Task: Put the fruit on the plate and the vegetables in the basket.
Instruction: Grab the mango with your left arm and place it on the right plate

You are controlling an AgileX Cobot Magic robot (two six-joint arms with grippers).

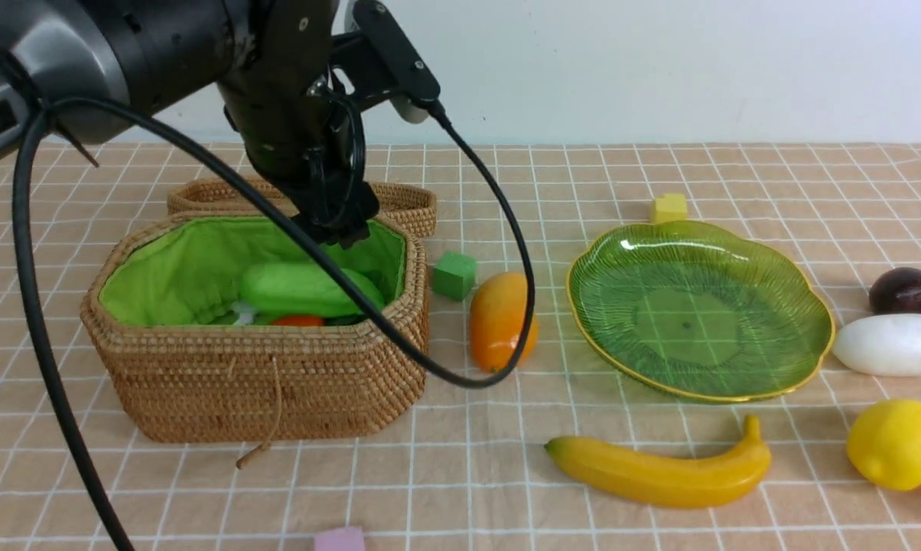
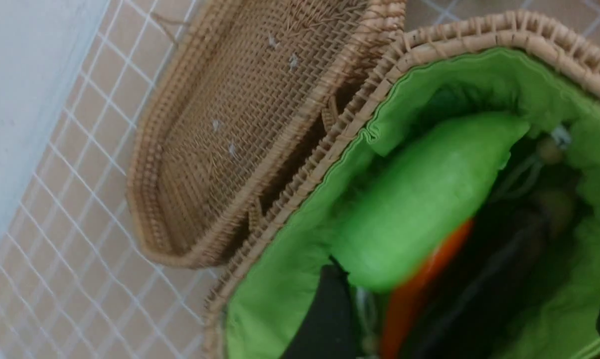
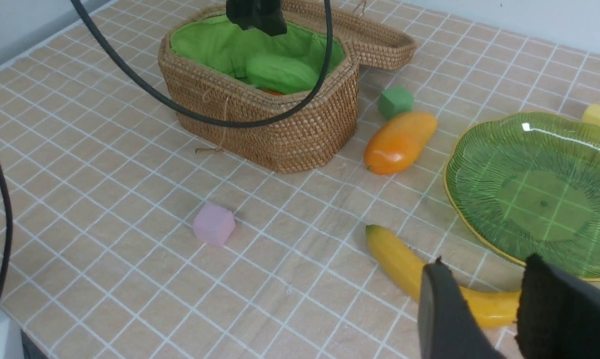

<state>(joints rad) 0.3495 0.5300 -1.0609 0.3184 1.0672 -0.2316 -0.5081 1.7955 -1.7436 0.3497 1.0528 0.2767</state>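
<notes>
Both pairs of jaws stand parted, gripping nothing: left jaws above the green gourd (image 1: 292, 289) inside the basket (image 1: 261, 383), right jaws high up, well short of the banana (image 3: 394, 257) beside the plate (image 3: 529, 164) on the table (image 3: 105, 199).

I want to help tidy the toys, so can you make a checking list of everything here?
Surface: beige checked tablecloth, flat.
Job's things: bumpy green gourd and orange carrot inside the tan wicker basket, wicker lid behind it; white radish, orange-yellow mango, yellow banana, yellow lemon and round dark purple fruit on the cloth; green glass plate empty.
Clutter: green foam cube, yellow foam cube, pink foam cube.
Grippers: left gripper over the basket, jaws open; right gripper well away from the banana, jaws open, empty.
Cables: black cable loops across the basket front and the mango.
Surroundings: plain pale wall.
</notes>
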